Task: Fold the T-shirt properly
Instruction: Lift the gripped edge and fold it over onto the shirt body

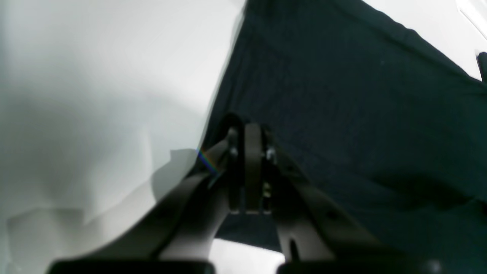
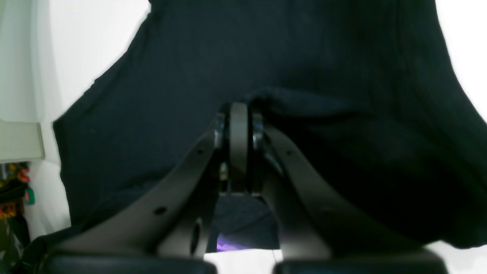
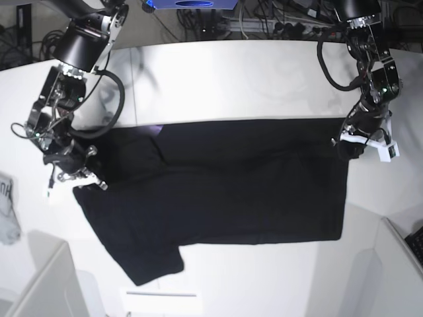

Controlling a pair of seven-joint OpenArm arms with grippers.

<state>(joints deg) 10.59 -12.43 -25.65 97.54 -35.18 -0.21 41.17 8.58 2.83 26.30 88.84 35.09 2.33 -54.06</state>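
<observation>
The black T-shirt (image 3: 238, 185) lies spread across the white table, plain side up, one sleeve hanging toward the front left. My left gripper (image 3: 345, 144) is at the shirt's right edge. In the left wrist view its jaws (image 1: 247, 131) are shut on a pinch of the black cloth (image 1: 342, 95). My right gripper (image 3: 84, 179) sits at the shirt's left end. The right wrist view shows it (image 2: 238, 112) shut on a ridge of the dark fabric (image 2: 171, 76). A sliver of purple (image 2: 228, 243) peeks out under the cloth there.
The white table (image 3: 231, 79) runs back to a tangle of cables and a blue box (image 3: 192, 5). Grey panels stand at the front left (image 3: 39, 277) and front right (image 3: 396, 264). A white strip (image 3: 158, 300) lies near the front edge.
</observation>
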